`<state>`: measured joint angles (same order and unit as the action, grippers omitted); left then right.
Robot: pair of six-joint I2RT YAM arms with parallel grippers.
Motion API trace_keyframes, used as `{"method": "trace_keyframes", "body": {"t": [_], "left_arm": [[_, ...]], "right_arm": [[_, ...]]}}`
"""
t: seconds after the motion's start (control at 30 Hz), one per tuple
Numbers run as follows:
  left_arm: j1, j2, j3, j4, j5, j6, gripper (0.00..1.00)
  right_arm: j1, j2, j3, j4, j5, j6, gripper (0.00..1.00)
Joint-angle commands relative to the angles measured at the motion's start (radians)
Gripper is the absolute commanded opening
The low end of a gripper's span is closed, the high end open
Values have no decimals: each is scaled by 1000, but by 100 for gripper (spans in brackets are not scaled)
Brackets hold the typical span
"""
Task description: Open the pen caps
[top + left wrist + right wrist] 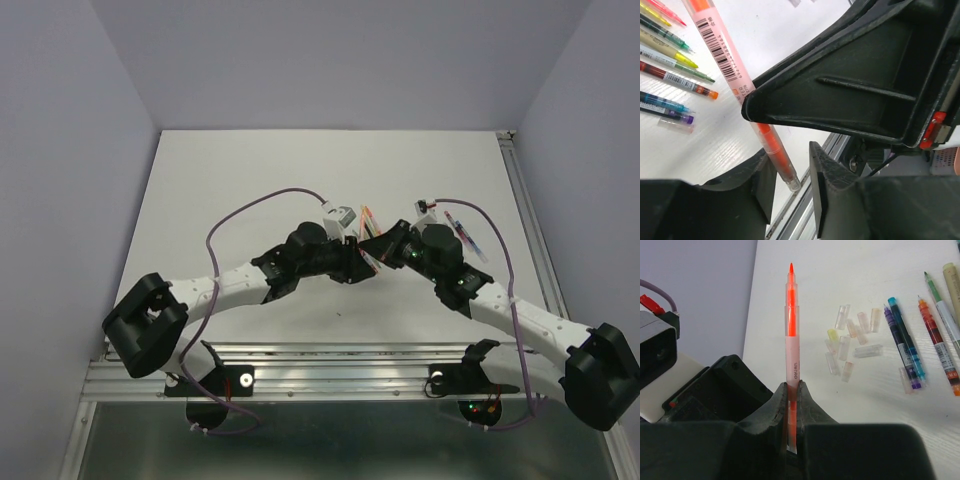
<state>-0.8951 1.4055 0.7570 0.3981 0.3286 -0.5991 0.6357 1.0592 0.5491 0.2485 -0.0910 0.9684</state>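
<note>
Right up against the right wrist lens, my right gripper (791,390) is clamped narrow on the orange pen (791,340), low on its pale labelled barrel. The pen's long axis runs straight up the middle of that frame, and its bare orange tip points at the top edge.

From the left wrist view, the same pen slants from upper left to lower centre, passing behind the right gripper's black finger. Its lower end sits between the fingers of my left gripper (789,152). Those jaws stand apart, wider than the barrel, and a strip of the metal rail (799,212) shows between the pen and the right-hand finger. The pen lies close to the other finger, and I cannot tell whether they touch.

The pen caps (850,337) lie loose on the white table (805,285) in a cluster right of centre in the right wrist view. They are pale tubes, most of them standing near upright in the frame. Further right the other pens (907,340) lie side by side, slanting from upper left to lower right, some with their tips toward the top. One more cap (905,379) lies just beside the purple pen's lower end.

In the top view both grippers meet over the table at mid-frame.
</note>
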Motion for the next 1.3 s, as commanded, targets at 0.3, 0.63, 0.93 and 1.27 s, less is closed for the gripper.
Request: {"method": "trace_keyframes", "body": {"t": [0.3, 0.63, 0.93, 1.27], "left_arm": [[-7, -3, 27, 50, 21, -28, 0], [-45, -66, -84, 53, -39, -116, 0], [-119, -108, -154, 56, -92, -174, 0], [-79, 4, -30, -275, -293, -212, 0]], "right_arm": [[-4, -19, 3, 43, 66, -59, 1], [-4, 57, 89, 81, 434, -147, 1], [-34, 274, 308, 60, 653, -293, 1], [-82, 323, 299, -106, 485, -464, 1]]}}
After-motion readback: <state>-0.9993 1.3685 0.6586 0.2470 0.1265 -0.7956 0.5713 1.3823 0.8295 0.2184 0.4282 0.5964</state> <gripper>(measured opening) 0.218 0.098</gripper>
